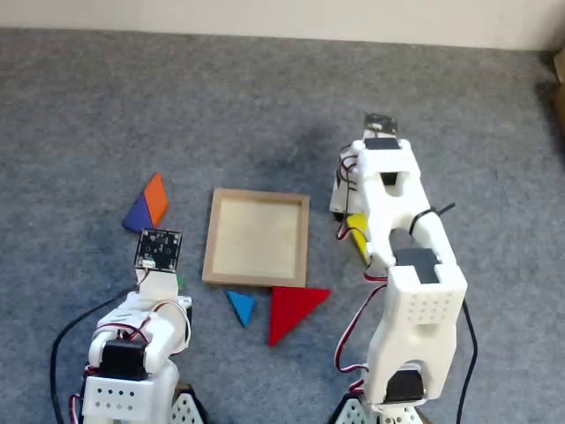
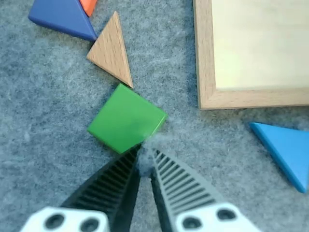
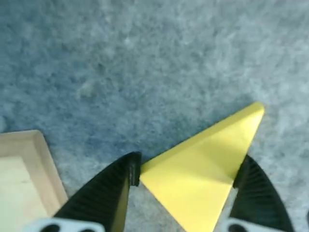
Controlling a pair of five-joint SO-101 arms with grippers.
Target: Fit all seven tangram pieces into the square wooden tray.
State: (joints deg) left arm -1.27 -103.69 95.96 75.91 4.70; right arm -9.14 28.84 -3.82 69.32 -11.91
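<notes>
The square wooden tray [image 1: 212,238] lies mid-table with nothing inside it. My right gripper [image 3: 188,169] is closing on the yellow triangle [image 3: 203,159], just right of the tray; the yellow triangle [image 1: 356,231] peeks out under that arm. My left gripper [image 2: 146,153] is shut with nothing in it, its tips touching a corner of the green square [image 2: 126,117]. A wood-coloured triangle [image 2: 112,50] touches the square's far corner. The orange piece [image 1: 155,196] and dark blue triangle [image 1: 137,215] lie left of the tray. The light blue triangle [image 1: 240,305] and red triangle [image 1: 291,309] lie in front of it.
Grey carpet covers the table. The tray's corner [image 2: 205,72] lies beside the green square, and its edge [image 3: 43,164] stands close to the right gripper. Open carpet stretches behind the tray and to the far right.
</notes>
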